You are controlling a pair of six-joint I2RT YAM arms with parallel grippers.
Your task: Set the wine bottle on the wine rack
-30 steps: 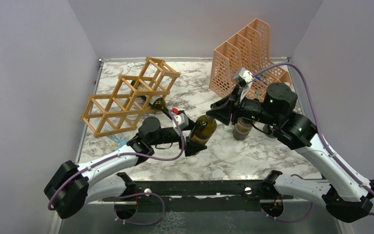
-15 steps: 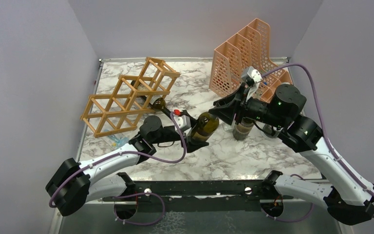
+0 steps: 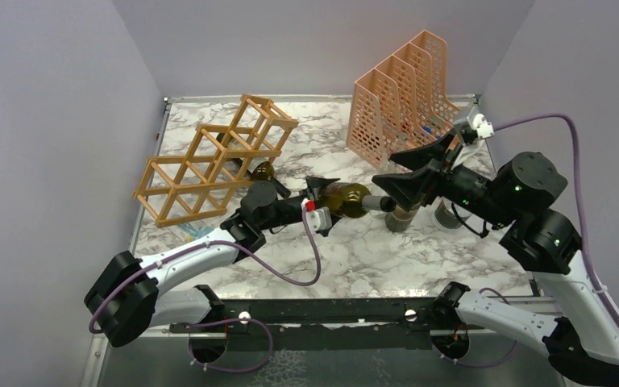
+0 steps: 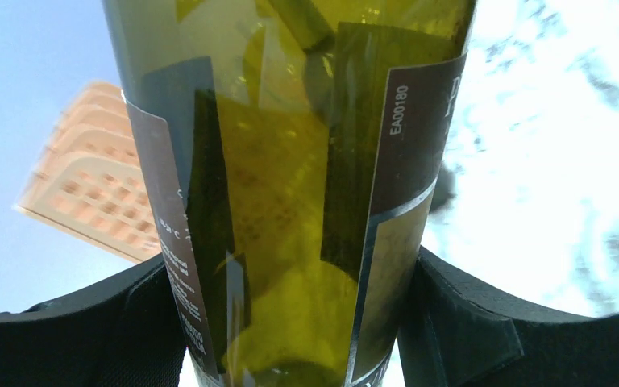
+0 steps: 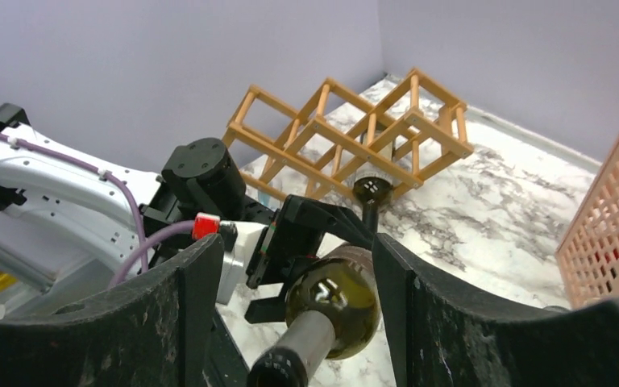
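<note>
Left gripper [image 3: 321, 208] clamps the wine bottle [image 3: 346, 198] roughly level over mid-table, its neck pointing right between the partly open right gripper [image 3: 383, 187], with the wine rack [image 3: 209, 165] off its base end, toward the far-left corner.

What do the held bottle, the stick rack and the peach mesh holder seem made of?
Green wine bottle: translucent glossy glass, seemingly; light passes through. Light-brown stick wine rack: matte wood, apparently unpainted. Peach mesh file holder: likely moulded plastic, uniform colour, regular holes.
</note>
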